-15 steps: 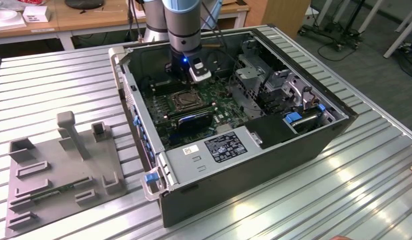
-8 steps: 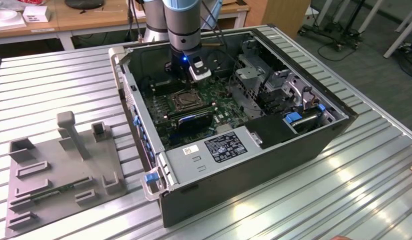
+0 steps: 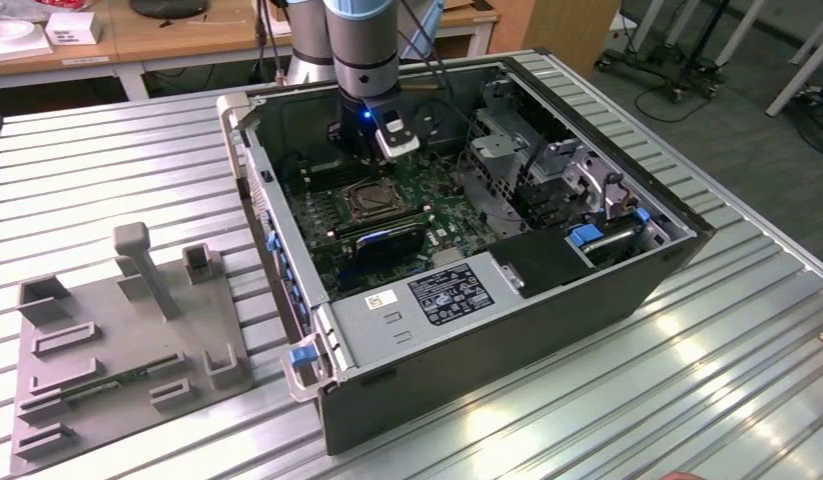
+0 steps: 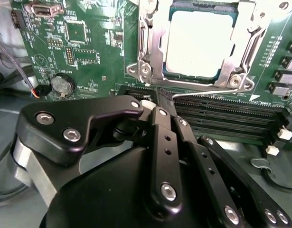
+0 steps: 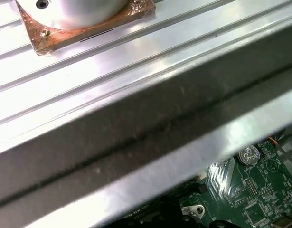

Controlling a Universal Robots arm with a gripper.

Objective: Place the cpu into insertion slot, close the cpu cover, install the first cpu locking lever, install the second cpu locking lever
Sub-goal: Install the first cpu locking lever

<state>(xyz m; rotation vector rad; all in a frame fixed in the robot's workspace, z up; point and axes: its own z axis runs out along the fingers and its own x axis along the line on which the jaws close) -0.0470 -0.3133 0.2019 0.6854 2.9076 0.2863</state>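
The cpu (image 4: 198, 42) lies flat in the insertion slot (image 3: 367, 200) on the green motherboard (image 4: 89, 52), its pale metal top showing. The silvery cpu cover (image 4: 154, 47) is folded down around it as a frame. A thin wire locking lever (image 4: 207, 91) runs along the socket's edge beside the memory slots. Its end meets the tips of my gripper (image 4: 164, 99), whose black fingers (image 4: 161, 137) are pressed together. In the exterior view the gripper (image 3: 380, 152) hangs inside the open computer case, just above the socket.
Long black memory slots (image 4: 226, 118) lie close to the fingertips, and a coin battery (image 4: 62, 85) sits off to one side. The case wall (image 5: 136, 128) stands close by. A drive cage (image 3: 545, 170) is at the exterior view's right, a grey fixture plate (image 3: 118, 350) at its left.
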